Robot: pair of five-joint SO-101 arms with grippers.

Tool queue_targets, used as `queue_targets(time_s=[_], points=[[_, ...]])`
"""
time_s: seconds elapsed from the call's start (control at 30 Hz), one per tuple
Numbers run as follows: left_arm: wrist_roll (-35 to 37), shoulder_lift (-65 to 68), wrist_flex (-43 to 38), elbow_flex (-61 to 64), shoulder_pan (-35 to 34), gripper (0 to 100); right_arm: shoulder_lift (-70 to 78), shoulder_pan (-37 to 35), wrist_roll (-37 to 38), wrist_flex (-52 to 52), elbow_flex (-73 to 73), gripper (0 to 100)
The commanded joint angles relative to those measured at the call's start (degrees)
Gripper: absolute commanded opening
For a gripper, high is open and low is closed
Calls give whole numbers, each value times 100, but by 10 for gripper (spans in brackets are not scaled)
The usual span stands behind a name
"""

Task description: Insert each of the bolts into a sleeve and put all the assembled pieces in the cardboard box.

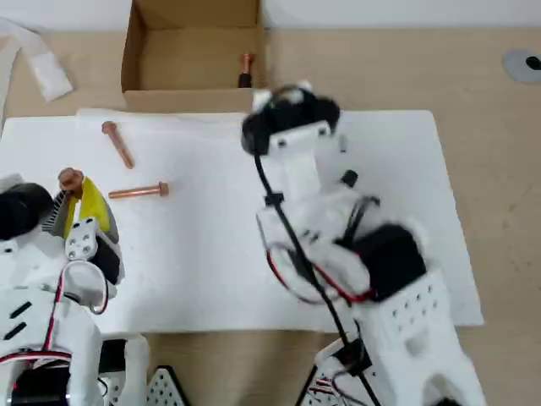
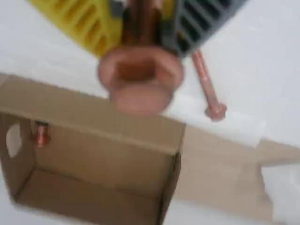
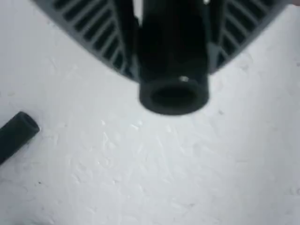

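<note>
Left tool (image 2: 140, 18): grips a copper bolt (image 2: 140, 82), head outermost, long axis aimed at the cardboard box (image 2: 117, 126) ahead. Right tool (image 3: 173, 28): clamps a black sleeve (image 3: 173, 96), well off to the left tool's right, bore facing the wrist camera; probably calls for turning both inward.

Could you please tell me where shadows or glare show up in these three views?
High view: diffuse light, no hard shadows on the white mat, no glare. Left wrist view: a pale sheen on the head of the bolt in the left gripper. Right wrist view: the sleeve in the right gripper reads near-black, its bore dark.
</note>
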Motion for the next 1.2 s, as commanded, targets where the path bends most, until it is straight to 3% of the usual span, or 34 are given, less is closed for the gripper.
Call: queue_targets(time_s=[0.0,0.3,0.6,0.77,0.97,1.17], points=[[0,-629,-651,545,88,6,-980,101,70,-1046,1560,12],[26,-1077,-1310,1292,185,6,-2633,66,79,-3877,4655,12],[0,-1077,-2286,1820,1943,5,-3020,-514,273,-5196,5393,10],[0,-1077,-2655,1793,2286,5,-3020,-884,914,-5890,5692,10],[26,-1051,-2259,1371,2453,4,-3029,-875,1758,-6567,6035,10],[35,-1051,-1899,1257,2936,4,-3029,-875,1987,-7226,6369,10]])
